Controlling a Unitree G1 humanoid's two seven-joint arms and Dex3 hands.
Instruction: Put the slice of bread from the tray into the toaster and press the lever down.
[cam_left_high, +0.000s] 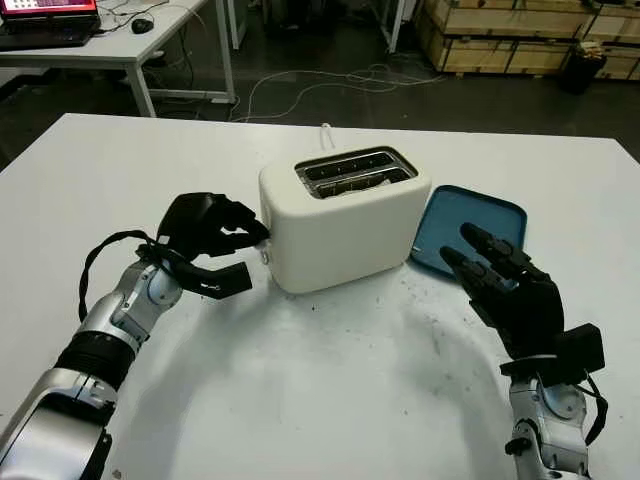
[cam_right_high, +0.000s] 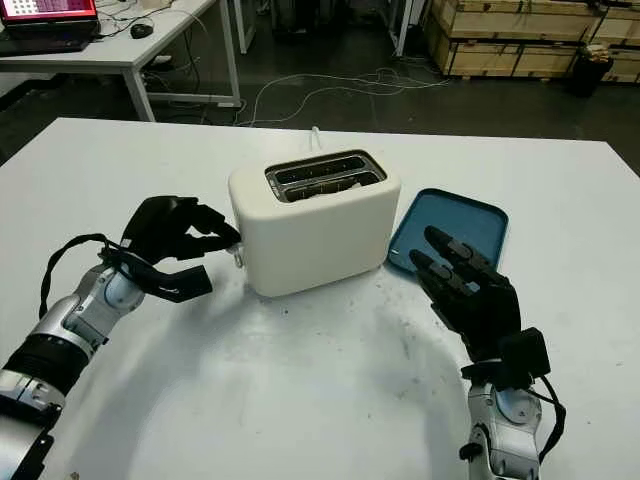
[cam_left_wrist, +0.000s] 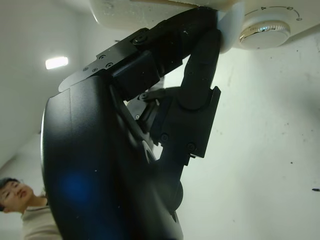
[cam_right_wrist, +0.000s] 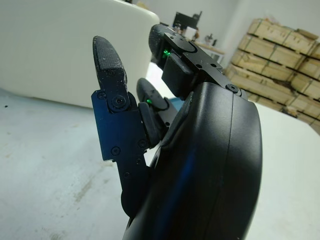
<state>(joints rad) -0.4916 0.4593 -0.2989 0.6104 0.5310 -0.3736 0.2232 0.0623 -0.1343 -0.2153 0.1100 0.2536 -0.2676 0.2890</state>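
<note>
We see a white surface (cam_left_high: 330, 400) carrying everything, marked with dark scuffs near the middle. Centre of it sits the cream toaster (cam_left_high: 345, 220), two slots on top; the bread (cam_left_high: 352, 183) is down in the slot nearer the robot, only its pale top edge showing. At 3 o'clock of the toaster lies the blue tray (cam_left_high: 470, 225), one corner tucked just beside the toaster base, nothing on it.

At 9 o'clock of the toaster we find the left hand (cam_left_high: 210, 245), its upper fingers (cam_left_high: 243, 222) curled narrow and touching the toaster's end wall at the lever (cam_left_high: 266, 240); the lower finger has its tip at the lever too. In the left wrist view a fingertip presses on the white lever (cam_left_wrist: 226, 30) right beside the dial (cam_left_wrist: 264, 33). Whether the lever is fully down we cannot tell.

At 5 o'clock of the toaster is the right hand (cam_left_high: 505, 290), open, holding nothing, raised over the surface near the tray's closer edge.

A person (cam_left_wrist: 25, 210) appears in a corner of the left wrist view.
</note>
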